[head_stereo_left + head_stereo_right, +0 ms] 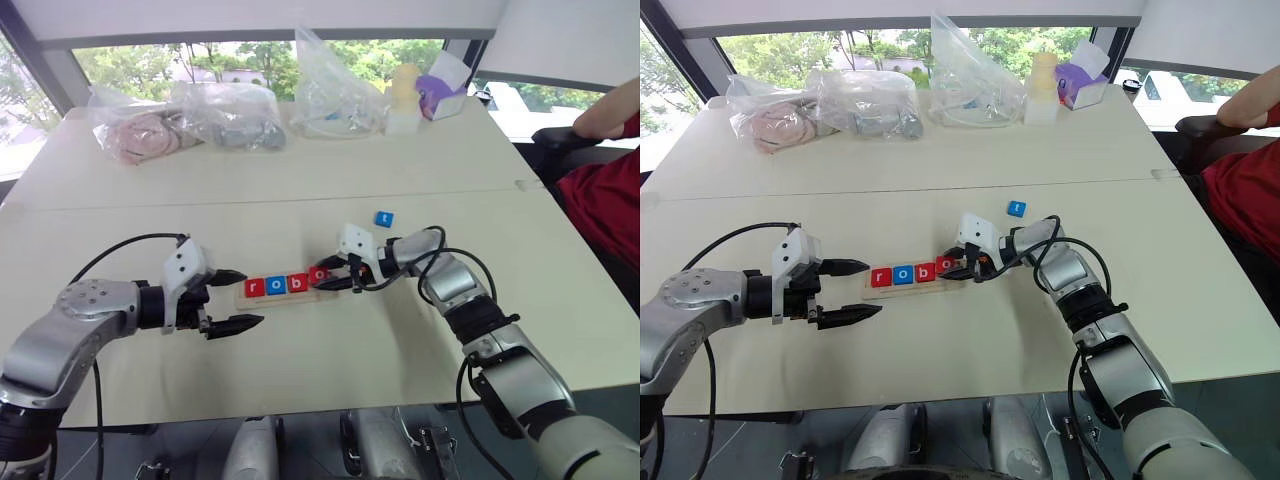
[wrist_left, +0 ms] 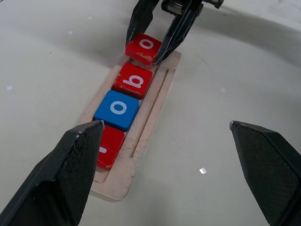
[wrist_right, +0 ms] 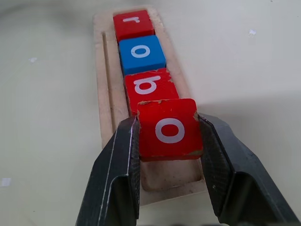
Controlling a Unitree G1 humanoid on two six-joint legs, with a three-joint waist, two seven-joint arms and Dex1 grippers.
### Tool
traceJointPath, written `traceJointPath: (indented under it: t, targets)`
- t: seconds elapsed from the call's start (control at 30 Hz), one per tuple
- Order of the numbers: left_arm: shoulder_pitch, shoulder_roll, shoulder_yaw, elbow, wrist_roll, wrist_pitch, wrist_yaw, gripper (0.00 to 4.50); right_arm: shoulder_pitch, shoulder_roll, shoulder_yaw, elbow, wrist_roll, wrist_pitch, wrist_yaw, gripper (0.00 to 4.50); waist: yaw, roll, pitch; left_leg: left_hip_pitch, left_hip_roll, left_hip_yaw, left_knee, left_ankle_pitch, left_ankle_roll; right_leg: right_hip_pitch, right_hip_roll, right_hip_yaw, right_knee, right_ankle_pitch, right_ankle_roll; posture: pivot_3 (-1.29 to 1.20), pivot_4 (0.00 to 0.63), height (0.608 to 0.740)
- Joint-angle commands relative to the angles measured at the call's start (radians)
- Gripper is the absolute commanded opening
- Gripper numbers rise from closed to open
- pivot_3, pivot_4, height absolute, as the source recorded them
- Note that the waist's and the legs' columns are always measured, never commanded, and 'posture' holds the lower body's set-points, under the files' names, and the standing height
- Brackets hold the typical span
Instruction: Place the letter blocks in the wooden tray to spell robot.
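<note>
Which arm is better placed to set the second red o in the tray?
Right. The right gripper already grips the red o block, tilted over the wooden tray just after the b. The left gripper hangs open at the tray's other end.

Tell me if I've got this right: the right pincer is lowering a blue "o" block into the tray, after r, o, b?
Nearly. The "o" block in the right pincer is red, not blue, as the right wrist view shows. It is at the wooden tray, after r, o, b.

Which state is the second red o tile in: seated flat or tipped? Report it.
Tipped: the square red o tile, pinched in the right claw, sits raised over the pale wooden tray.
</note>
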Motion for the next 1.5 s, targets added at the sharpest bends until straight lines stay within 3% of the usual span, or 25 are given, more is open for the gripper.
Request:
traceJointPath:
  t: [0.03, 0.23, 0.27, 0.53, 0.77, 0.93, 1.2, 1.5]
  targets:
    - [-0.008, 0.001, 0.016, -0.029, -0.007, 0.001, 0.005, 4.5, -0.021, 0.005, -0.004, -0.005, 0.004, -0.014, 0.011, 1.18, 0.0, 0.0, 0.0, 0.0, 0.0, 0.0, 0.0, 0.0, 0.0, 0.0, 0.0, 0.0, 0.0, 0.0, 0.0, 0.0, 0.15, 0.74]
    - [-0.008, -0.002, 0.015, -0.024, -0.003, -0.003, 0.011, 4.5, -0.027, 0.016, -0.023, -0.005, 0.009, -0.023, -0.015, 4.26, -0.001, 0.0, 0.0, 0.0, 0.0, -0.001, 0.0, 0.0, 0.0, 0.0, 0.0, 0.0, 0.0, 0.0, 0.0, 0.0, 0.15, 0.74]
    - [-0.008, -0.002, 0.015, -0.021, -0.001, -0.005, 0.011, 4.5, -0.035, 0.018, -0.03, 0.001, 0.01, -0.022, -0.029, 4.45, -0.001, 0.0, 0.0, 0.0, 0.0, -0.001, 0.0, 0.0, 0.0, 0.0, 0.0, 0.0, 0.0, 0.0, 0.0, 0.0, 0.15, 0.74]
    - [-0.006, -0.005, 0.013, -0.025, 0.003, -0.008, 0.02, 4.5, -0.039, -0.025, -0.082, -0.02, 0.027, -0.027, -0.054, 4.45, 0.002, 0.0, 0.0, 0.0, 0.0, -0.001, 0.0, 0.0, 0.0, 0.0, 0.0, 0.0, 0.0, 0.0, 0.0, 0.0, 0.15, 0.74]
    - [-0.019, -0.014, 0.054, -0.029, -0.034, 0.01, 0.039, 4.5, -0.014, -0.095, -0.196, -0.085, 0.08, 0.081, -0.127, 4.45, 0.002, 0.0, 0.0, 0.0, 0.0, -0.001, 0.0, 0.0, 0.0, 0.0, -0.001, 0.0, 0.0, 0.0, 0.0, 0.0, 0.15, 0.74]
    - [-0.015, 0.014, 0.086, 0.034, -0.018, 0.0, 0.017, 4.5, 0.077, -0.11, -0.17, -0.177, 0.033, 0.075, -0.189, 4.45, -0.003, 0.0, 0.0, 0.0, 0.0, -0.001, -0.001, 0.0, 0.0, 0.0, 0.0, 0.0, 0.0, 0.0, 0.0, 0.0, 0.15, 0.74]
    - [0.02, 0.139, 0.173, 0.161, 0.031, -0.05, -0.062, 4.5, 0.115, -0.082, -0.101, -0.188, -0.007, 0.039, -0.218, 4.45, -0.001, 0.0, 0.0, 0.0, 0.0, 0.0, -0.001, 0.0, 0.0, -0.001, 0.001, 0.0, 0.0, 0.0, 0.0, 0.0, 0.15, 0.74]
    - [0.031, 0.13, 0.191, 0.147, 0.03, -0.041, -0.052, 4.5, 0.107, -0.054, -0.08, -0.16, -0.016, 0.019, -0.222, 4.45, 0.0, 0.0, 0.0, 0.0, 0.0, 0.0, -0.001, 0.0, 0.0, -0.001, -0.001, 0.0, 0.0, 0.0, 0.0, 0.0, 0.15, 0.74]
